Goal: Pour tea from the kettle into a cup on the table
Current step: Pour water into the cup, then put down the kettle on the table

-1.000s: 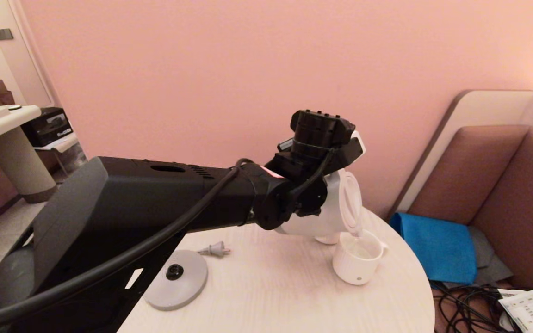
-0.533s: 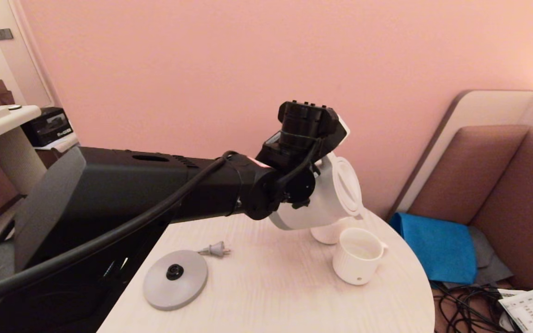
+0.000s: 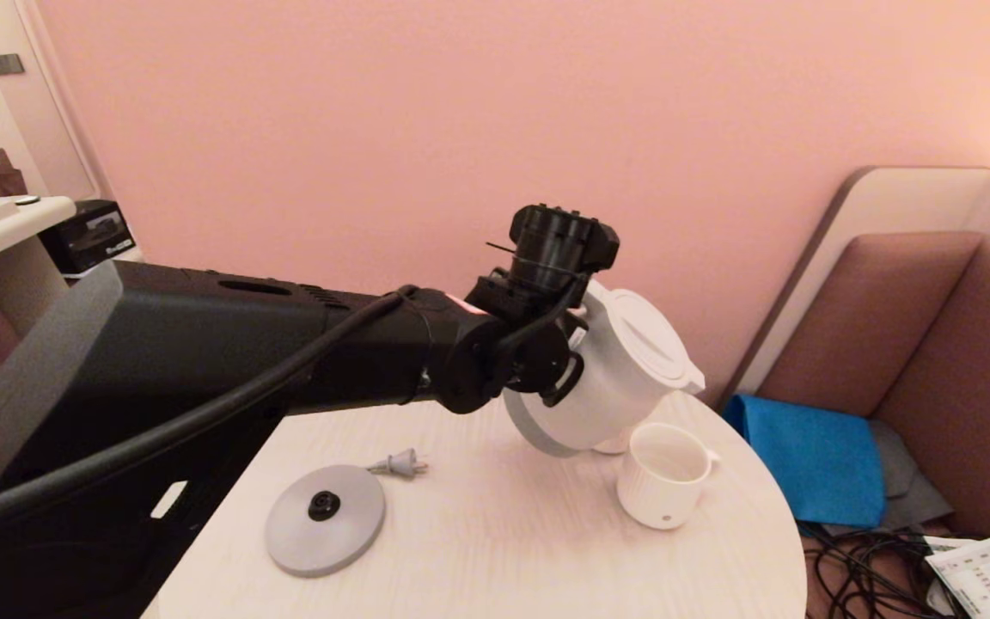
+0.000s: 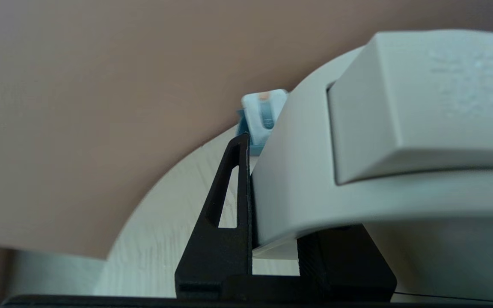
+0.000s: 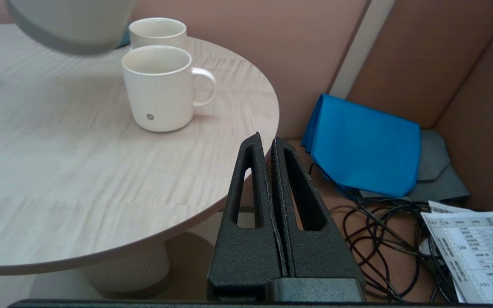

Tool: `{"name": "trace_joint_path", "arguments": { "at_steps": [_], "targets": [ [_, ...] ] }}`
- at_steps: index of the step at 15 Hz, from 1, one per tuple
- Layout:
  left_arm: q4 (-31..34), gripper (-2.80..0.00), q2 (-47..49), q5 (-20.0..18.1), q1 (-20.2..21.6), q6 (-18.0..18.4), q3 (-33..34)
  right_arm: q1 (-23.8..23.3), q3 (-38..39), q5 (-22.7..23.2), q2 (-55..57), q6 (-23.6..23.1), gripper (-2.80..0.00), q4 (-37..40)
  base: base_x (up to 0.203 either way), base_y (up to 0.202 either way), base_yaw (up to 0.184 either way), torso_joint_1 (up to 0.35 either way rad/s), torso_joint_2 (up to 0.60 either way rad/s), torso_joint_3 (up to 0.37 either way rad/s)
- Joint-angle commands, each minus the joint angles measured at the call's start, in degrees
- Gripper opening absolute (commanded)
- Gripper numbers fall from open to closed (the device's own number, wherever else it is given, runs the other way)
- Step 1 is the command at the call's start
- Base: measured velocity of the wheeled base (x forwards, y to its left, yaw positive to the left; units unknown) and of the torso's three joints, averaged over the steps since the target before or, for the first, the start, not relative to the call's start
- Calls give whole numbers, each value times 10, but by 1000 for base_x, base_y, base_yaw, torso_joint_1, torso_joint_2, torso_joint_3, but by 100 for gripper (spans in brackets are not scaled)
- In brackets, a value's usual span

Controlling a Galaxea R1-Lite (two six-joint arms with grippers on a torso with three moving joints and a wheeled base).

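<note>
The cream-white kettle [image 3: 615, 383] hangs above the table [image 3: 504, 550], still well tilted, with its spout just behind the cup. My left gripper [image 3: 578, 331] is shut on the kettle's loop handle [image 4: 315, 179]; one black finger [image 4: 229, 239] presses the handle's side and the other is mostly hidden behind it. The ribbed white cup [image 3: 663, 481] [image 5: 158, 90] stands on the table near its right edge, handle to the right. My right gripper [image 5: 270, 139] is shut and empty, well above the table's height, near its right edge.
A plain white cup [image 5: 157, 32] stands just behind the ribbed one, under the kettle. The kettle's grey base [image 3: 326, 518] and its plug [image 3: 399, 466] lie on the table's left part. Off the right edge are a blue cloth [image 3: 813, 456], tangled cables [image 3: 864, 567] and a sofa.
The kettle has tipped back from a steep pour toward upright. Its spout has lifted away from the cup and the left arm has drawn back a little to the left.
</note>
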Motion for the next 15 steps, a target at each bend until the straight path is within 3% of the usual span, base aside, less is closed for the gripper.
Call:
{"name": "trace_joint_path", "arguments": {
  "at_steps": [1, 3, 8, 11, 15],
  "targets": [
    [0, -280, -22, -4, 14, -25, 11, 0, 0, 0, 0, -1, -280, 0, 0, 0, 0, 0, 0, 0],
    [1, -280, -57, -27, 40, -56, 50, 0, 0, 0, 0, -1, -280, 0, 0, 0, 0, 0, 0, 0],
    [-4, -280, -175, -88, 146, -195, 181, 0, 0, 0, 0, -1, -280, 0, 0, 0, 0, 0, 0, 0],
    [-14, -280, -258, -131, 214, -215, 277, 0, 0, 0, 1, -1, -280, 0, 0, 0, 0, 0, 0, 0],
    [-105, -280, -342, -160, 274, -215, 455, 0, 0, 0, 0, -1, -280, 0, 0, 0, 0, 0, 0, 0]
  ]
}}
